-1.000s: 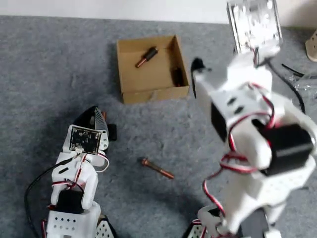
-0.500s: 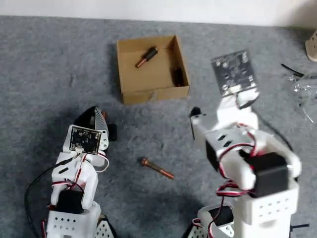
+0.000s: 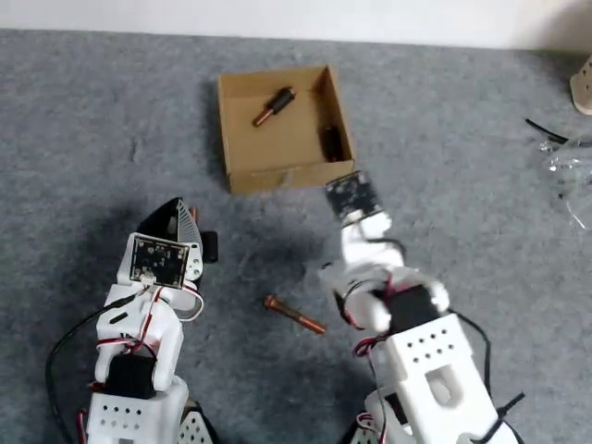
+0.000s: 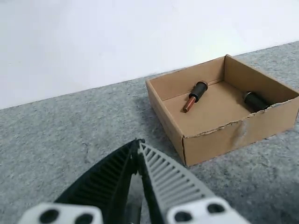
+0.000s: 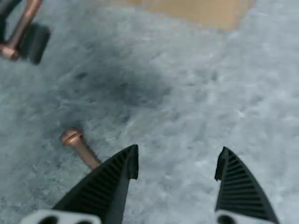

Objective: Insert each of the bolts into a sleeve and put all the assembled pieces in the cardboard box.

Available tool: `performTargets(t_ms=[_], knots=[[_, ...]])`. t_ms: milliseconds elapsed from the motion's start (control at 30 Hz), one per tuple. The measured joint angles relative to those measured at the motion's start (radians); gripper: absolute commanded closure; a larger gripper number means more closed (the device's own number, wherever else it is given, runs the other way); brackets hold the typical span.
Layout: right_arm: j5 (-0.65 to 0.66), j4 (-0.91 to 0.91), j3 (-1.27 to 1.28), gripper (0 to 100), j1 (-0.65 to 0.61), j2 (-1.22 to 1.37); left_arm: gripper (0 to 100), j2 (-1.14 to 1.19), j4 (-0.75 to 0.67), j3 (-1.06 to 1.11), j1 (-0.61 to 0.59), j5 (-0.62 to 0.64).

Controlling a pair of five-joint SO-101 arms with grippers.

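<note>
Bright, even overhead light casts soft shadows.

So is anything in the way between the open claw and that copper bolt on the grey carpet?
Nothing visible. The right gripper hangs open over the grey carpet, and the copper-coloured metal bolt lies close beside it, with only bare carpet between.

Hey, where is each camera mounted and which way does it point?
High view: fixed overhead, looking down on the cardboard box, a loose bolt, the left arm and right arm.
Left wrist view: on the left wrist, facing the box past its shut left gripper.
Right wrist view: on the right wrist, facing down through its open right gripper at the carpet and bolt.
Shared: high and left wrist, the box; high and right wrist, the bolt.
</note>
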Motion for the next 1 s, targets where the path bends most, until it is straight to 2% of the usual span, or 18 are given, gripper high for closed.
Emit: performTargets(t_ms=[267,700,1000], knots=[[0.000,-0.150,0.077,75.2,-0.025,-0.008,99,0.000,0.000,0.000,0.000,0.000],[0.000,-0.519,0.405,75.2,-0.012,-0.012,99,0.000,0.000,0.000,0.000,0.000],[0.000,-0.615,0.457,75.2,-0.012,-0.012,99,0.000,0.000,0.000,0.000,0.000]])
